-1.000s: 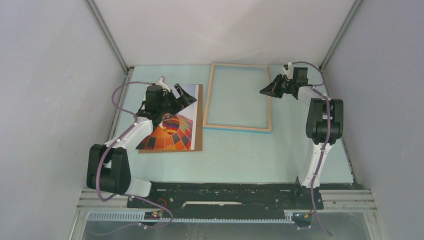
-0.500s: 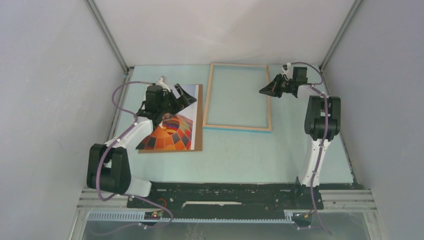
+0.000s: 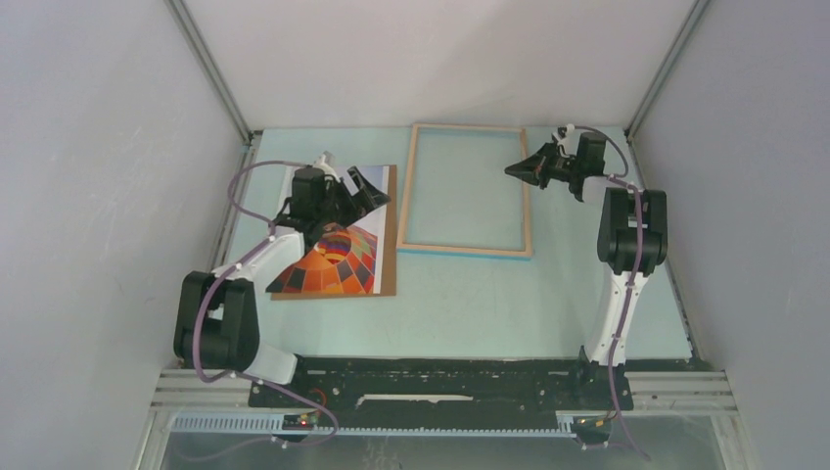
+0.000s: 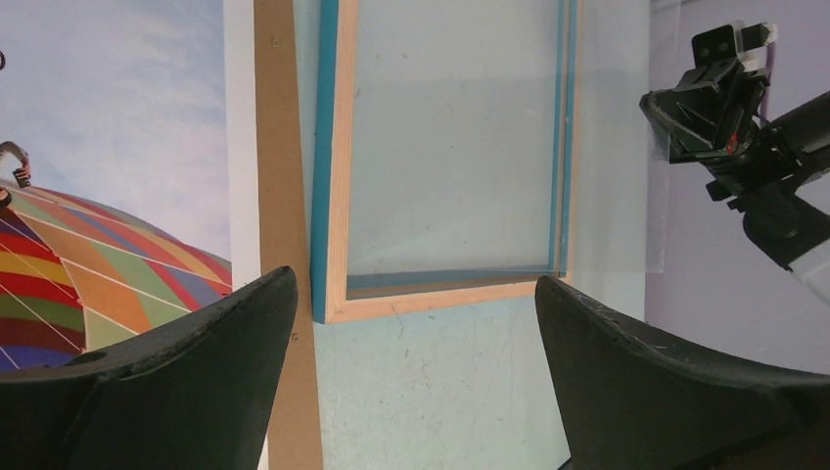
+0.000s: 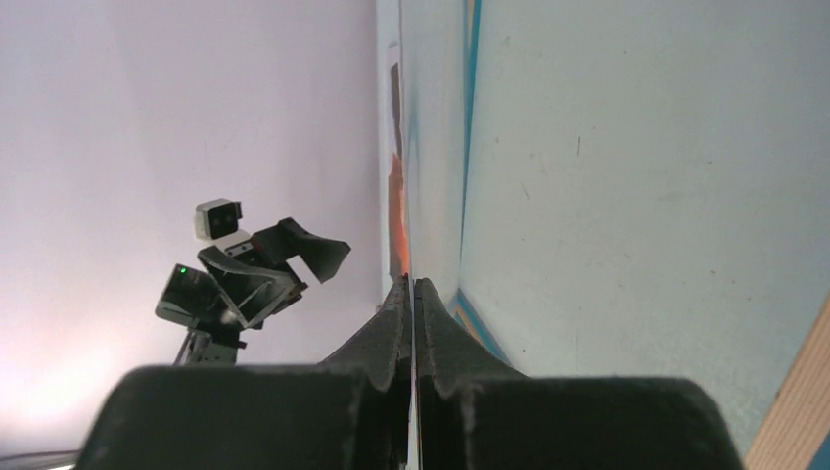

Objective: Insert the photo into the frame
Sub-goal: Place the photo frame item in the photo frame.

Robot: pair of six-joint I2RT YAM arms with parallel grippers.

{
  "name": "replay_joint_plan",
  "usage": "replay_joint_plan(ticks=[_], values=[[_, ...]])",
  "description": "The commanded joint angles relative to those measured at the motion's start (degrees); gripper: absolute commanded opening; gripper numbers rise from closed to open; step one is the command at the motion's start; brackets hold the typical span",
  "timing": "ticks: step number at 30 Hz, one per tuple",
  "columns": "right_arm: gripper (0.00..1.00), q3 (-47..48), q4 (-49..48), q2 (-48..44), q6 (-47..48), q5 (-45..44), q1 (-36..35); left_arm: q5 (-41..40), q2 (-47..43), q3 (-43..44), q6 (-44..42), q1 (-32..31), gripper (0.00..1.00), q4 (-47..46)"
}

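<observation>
Photo: I see the photo (image 3: 333,262) lying picture side up on the brown backing board (image 3: 389,235) at the left of the table (image 3: 470,304). It is outside the frame, and its far end is hidden under my left arm.

Frame: the frame (image 3: 468,251) lies flat right alongside the board, wood side up, with turquoise showing on its edges. I cannot tell whether frame and board touch. Bare table shows through the opening, so nothing is loaded in it.

Left gripper: the left gripper (image 3: 364,188) hangs over the far end of the photo and board. Its jaws are spread wide with nothing between them.

Right gripper: the right gripper (image 3: 517,169) is raised by the far part of the frame's right rail. Its fingers are pinched tight on a thin clear sheet (image 4: 615,137), which its wrist view shows almost edge-on.

Clear sheet: in the left wrist view its right edge lies beyond the frame's right rail. I cannot tell how high it is lifted. I take it for the frame's pane.

Done: as I read it, only the opening-up. The board is out and the pane is in hand.

Left: everything that matters. The photo has to come off the board, travel right and settle squarely inside the rails.

Watch: a thin print lying flat on the board gives my fingers little edge to catch, so I expect a slow, careful pick.
</observation>
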State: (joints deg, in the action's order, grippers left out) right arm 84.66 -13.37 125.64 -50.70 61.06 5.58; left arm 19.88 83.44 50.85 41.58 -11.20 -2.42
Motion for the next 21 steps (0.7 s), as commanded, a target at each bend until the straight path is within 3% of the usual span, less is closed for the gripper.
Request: replay_joint_plan(ticks=[1, 6, 9, 15, 21], values=[[0.0, -2.8, -15.0, 0.8, -12.7, 4.2, 0.5, 2.1, 0.8, 2.7, 1.3, -0.6, 1.0, -3.2], [0.0, -3.4, -15.3, 0.8, -14.3, 2.7, 0.6, 3.4, 3.8, 1.3, 7.9, -1.6, 1.0, -7.7], [0.0, -3.7, -18.3, 1.3, -17.5, 2.4, 1.1, -0.3, 4.5, 0.5, 11.4, -3.4, 1.0, -9.7], [0.0, -4.0, -21.0, 1.4, -21.7, 3.0, 2.1, -6.6, 5.6, 1.1, 13.2, -5.2, 1.0, -9.8], [0.0, -5.3, -22.3, 1.1, -21.7, 3.3, 1.7, -6.2, 9.5, 0.8, 16.1, -6.5, 1.0, -12.9]])
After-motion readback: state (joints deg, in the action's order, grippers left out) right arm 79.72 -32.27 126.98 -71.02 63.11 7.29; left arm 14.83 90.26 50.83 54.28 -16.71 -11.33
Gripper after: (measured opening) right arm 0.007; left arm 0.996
